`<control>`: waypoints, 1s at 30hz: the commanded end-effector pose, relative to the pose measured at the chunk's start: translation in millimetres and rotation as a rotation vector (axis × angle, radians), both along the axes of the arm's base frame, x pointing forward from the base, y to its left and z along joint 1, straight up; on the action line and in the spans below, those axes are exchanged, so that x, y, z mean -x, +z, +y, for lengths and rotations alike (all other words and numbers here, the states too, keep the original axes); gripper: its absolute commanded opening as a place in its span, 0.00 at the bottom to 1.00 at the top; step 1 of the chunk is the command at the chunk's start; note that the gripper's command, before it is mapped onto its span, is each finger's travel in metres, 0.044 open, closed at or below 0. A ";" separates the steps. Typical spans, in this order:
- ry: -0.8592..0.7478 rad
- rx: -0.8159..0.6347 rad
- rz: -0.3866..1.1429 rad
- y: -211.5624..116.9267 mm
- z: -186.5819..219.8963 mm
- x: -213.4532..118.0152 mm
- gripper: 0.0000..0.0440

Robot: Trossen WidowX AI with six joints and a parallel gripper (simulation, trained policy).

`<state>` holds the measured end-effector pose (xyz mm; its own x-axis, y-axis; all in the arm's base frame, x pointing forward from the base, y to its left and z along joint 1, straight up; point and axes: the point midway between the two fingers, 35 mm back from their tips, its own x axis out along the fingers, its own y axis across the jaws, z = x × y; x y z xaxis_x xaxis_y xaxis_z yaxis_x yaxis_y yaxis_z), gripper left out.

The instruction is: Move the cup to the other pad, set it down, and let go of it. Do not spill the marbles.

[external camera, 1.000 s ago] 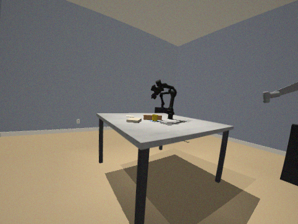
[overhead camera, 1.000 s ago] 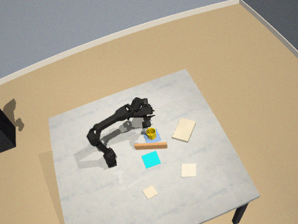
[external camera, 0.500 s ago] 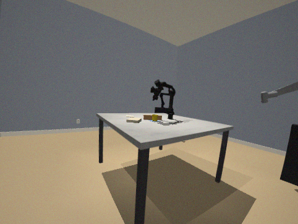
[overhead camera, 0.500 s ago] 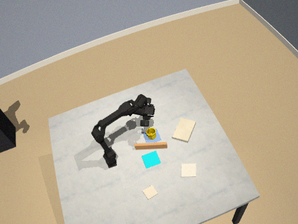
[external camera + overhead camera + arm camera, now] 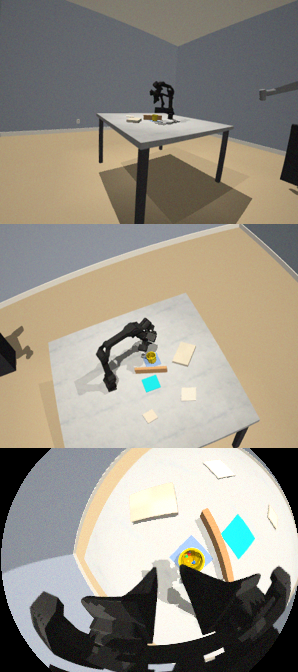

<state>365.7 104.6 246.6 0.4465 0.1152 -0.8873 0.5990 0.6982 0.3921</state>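
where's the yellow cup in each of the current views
Top: yellow cup just below and right of centre, on the blue pad.
Exterior: slightly right of centre, on the table.
Wrist: right of centre, beyond the fingertips.
Shared landmark: the orange-brown bar near it.

In the top view, the black arm (image 5: 120,340) (image 5: 170,90) is shifting its elbow from the left of centre toward the upper right of the frame, while its wrist (image 5: 145,323) (image 5: 156,83) is also edging up and rightward.
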 end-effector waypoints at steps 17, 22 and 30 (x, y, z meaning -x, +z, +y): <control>-0.087 0.093 0.302 -53.5 -9.8 15.6 0.34; -0.107 0.122 0.372 -68.6 -13.2 20.6 0.34; -0.141 0.156 0.446 -93.2 -17.7 26.3 0.36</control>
<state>342.8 89.4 163.4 0.0517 -0.0507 -0.9974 0.7688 0.6395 0.0073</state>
